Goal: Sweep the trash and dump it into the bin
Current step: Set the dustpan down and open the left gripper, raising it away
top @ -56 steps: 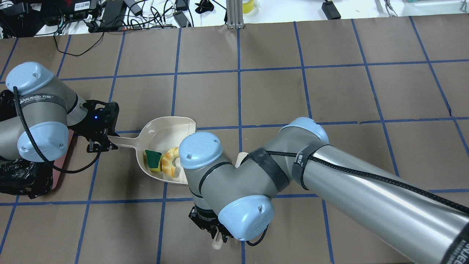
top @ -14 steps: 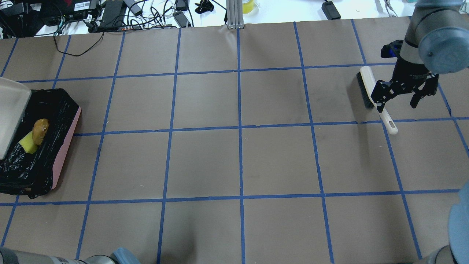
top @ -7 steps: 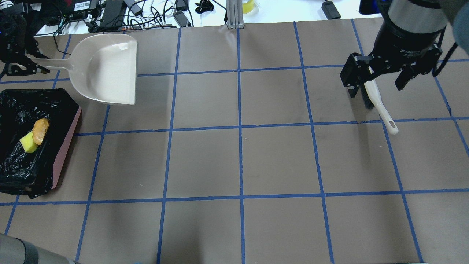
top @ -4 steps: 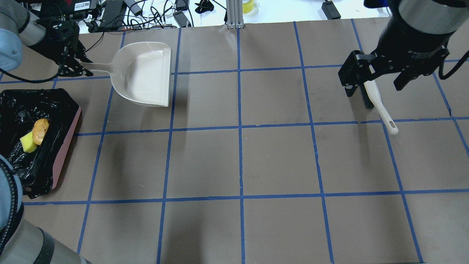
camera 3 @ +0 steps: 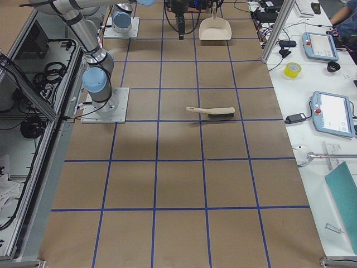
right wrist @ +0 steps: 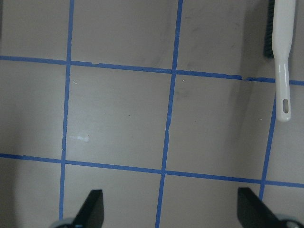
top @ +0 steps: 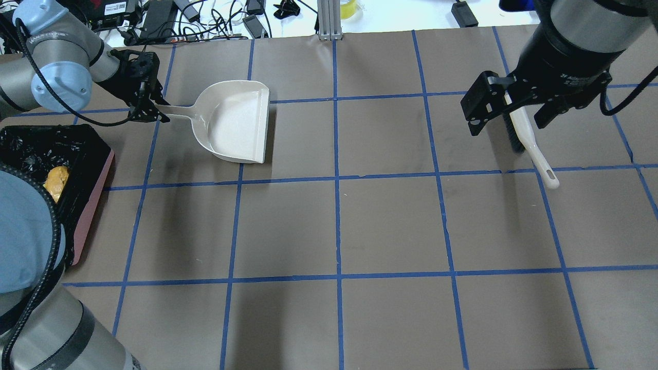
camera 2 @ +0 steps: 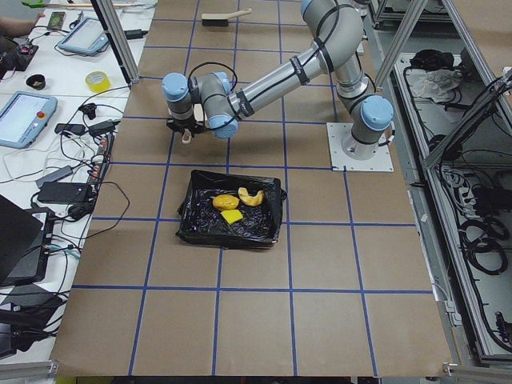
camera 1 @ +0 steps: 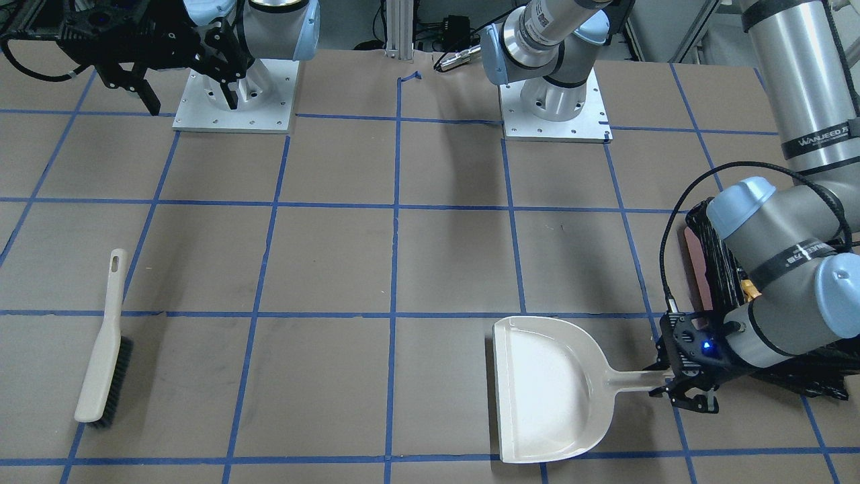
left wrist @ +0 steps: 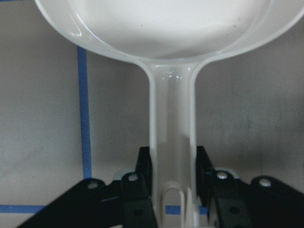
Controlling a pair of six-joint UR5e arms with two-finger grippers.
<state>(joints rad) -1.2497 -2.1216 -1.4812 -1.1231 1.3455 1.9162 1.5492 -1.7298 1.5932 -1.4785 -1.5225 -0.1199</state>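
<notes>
The trash lies in the bin (camera 2: 192, 228), a pink container (top: 88, 205) lined with a black bag. The exterior left view shows the potato-like lump (camera 2: 225, 202), the croissant piece (camera 2: 253, 197) and the sponge wedge (camera 2: 232, 217). From overhead only one yellow-brown piece (top: 55, 181) shows beside my left arm. My left gripper (top: 148, 107) is shut on the handle of the empty beige dustpan (top: 236, 126), low over the table beyond the bin; the left wrist view shows the fingers (left wrist: 145, 171) clamping the handle (left wrist: 172, 133). My right gripper (top: 506, 122) is open and empty, high above the brush.
The beige brush (top: 532, 154) lies flat at the far right from overhead and in the right wrist view, and at the far left in the front view (camera 1: 101, 363). Cables and power bricks (top: 154, 20) lie beyond the table's far edge. My left arm's elbow (top: 25, 231) overhangs the bin.
The trash went from the dustpan into the bin. My left gripper has carried the empty dustpan away from the bin, to the right and lower. My right gripper let go of the brush and rose.
</notes>
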